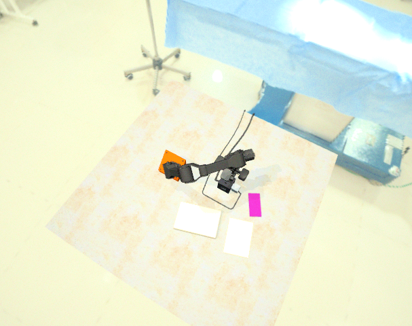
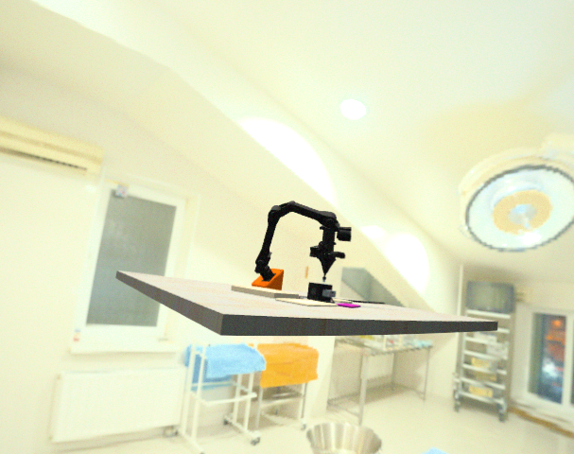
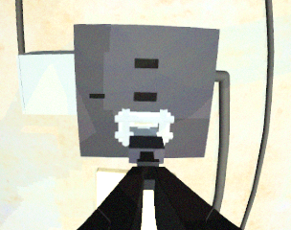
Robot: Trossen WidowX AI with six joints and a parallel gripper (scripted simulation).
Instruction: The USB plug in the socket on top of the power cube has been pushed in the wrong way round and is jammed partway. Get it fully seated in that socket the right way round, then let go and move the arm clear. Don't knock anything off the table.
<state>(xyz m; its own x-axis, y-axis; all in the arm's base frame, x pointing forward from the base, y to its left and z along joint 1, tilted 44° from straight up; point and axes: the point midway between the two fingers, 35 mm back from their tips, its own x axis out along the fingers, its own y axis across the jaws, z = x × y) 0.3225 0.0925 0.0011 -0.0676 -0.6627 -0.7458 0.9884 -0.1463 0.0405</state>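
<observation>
Grey power cube [image 3: 145, 90] below us, our gripper [image 3: 147, 165] pinching the USB plug [image 3: 145, 155], we should lower squarely, centred over the socket [image 3: 145, 126].

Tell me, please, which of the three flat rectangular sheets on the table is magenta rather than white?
The small narrow magenta sheet, lying nearest the grey power cube; both larger sheets, and, are white.
</observation>
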